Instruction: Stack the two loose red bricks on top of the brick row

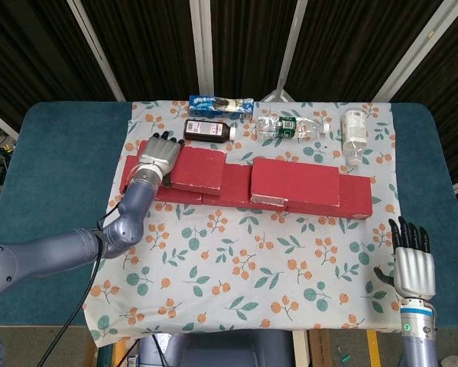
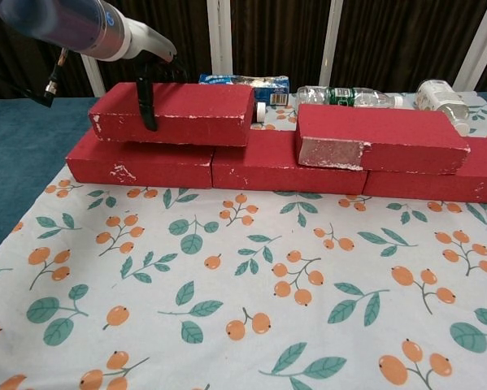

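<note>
Your left hand point(image 1: 157, 157) grips the rectangular red brick point(image 1: 200, 168) lengthwise along the red brick row point(image 2: 284, 166); right hand point(image 1: 412, 264) lies open, far off.

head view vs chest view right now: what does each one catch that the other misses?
Only the head view shows the right hand, empty with fingers apart near the table's front right corner, and the blue table edge on that side. It also shows the left hand from above.

Only the chest view shows the bricks' front faces: the held brick hovers just above the bottom row, straddling a seam, with a gap to the other stacked brick.

Both show the left hand gripping that brick, the blue packet and the clear bottles.
</note>
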You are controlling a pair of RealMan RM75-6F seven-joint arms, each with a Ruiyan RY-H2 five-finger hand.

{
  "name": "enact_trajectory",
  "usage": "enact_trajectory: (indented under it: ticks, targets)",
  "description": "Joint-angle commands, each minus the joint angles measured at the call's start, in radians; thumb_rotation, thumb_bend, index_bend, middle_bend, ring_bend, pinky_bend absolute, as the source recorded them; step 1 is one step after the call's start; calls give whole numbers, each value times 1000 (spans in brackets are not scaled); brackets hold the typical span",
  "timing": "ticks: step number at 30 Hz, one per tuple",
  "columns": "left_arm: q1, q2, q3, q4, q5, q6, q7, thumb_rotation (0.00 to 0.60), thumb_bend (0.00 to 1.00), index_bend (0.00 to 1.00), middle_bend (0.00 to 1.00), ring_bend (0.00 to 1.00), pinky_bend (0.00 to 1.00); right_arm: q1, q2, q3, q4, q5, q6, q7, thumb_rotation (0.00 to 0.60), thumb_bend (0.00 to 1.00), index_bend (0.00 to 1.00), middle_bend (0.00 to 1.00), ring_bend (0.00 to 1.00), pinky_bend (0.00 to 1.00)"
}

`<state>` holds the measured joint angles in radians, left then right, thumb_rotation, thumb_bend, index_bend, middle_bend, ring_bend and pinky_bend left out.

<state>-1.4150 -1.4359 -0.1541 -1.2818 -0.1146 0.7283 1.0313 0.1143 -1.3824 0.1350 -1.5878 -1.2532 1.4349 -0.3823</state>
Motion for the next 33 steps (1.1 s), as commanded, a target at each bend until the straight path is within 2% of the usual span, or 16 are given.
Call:
enact_trajectory:
  ticks: [1,11,33]
  targets:
    - [-23,-19,0,11,-43,20,13,600,0,262,338,0,105,1,2,-1,0,-1,-3,4,600,186,0,0,0,0]
    - [-77,-54,-4,27,-121,64,69,600,0,264,338,0,105,0,10,3,3,3,-2,21,600,186,0,0,0,0]
    - [-138,-170,-49,100,-176,123,157,600,0,264,334,0,105,-2,28,8,4,7,-4,55,600,185,0,0,0,0]
